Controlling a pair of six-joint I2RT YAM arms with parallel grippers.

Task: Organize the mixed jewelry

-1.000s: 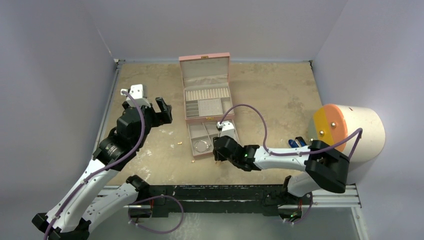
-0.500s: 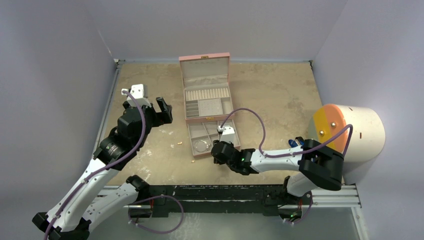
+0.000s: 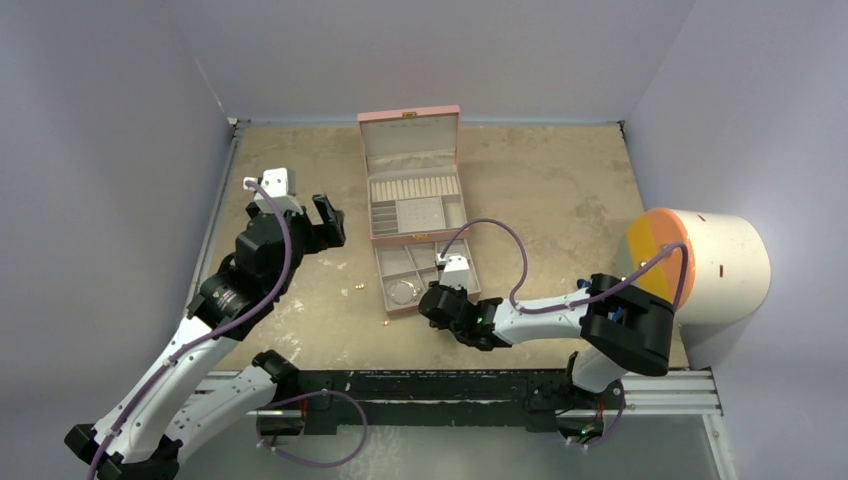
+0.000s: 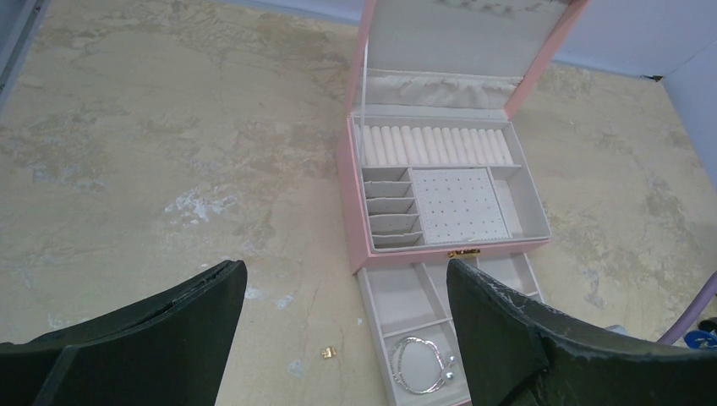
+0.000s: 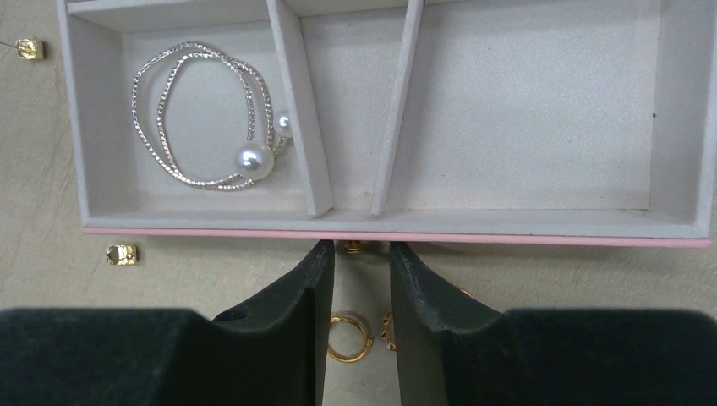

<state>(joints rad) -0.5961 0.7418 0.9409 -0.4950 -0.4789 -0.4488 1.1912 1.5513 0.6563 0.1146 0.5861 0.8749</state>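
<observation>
The way ahead of the right gripper [image 5: 361, 254] was blocked by the front wall of the pink drawer [image 5: 507, 239]; bare tabletop [image 4: 152, 169] was seen left of the box [image 4: 351, 220], whose far side was barred by its raised lid [image 4: 465, 34]

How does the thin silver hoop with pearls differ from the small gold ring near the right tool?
The thin silver hoop with pearls is far larger than the small gold ring. The hoop lies inside a compartment of the beige drawer; the ring lies on the table outside it, between the fingers of the right tool. Both are round loops lying flat.
</observation>
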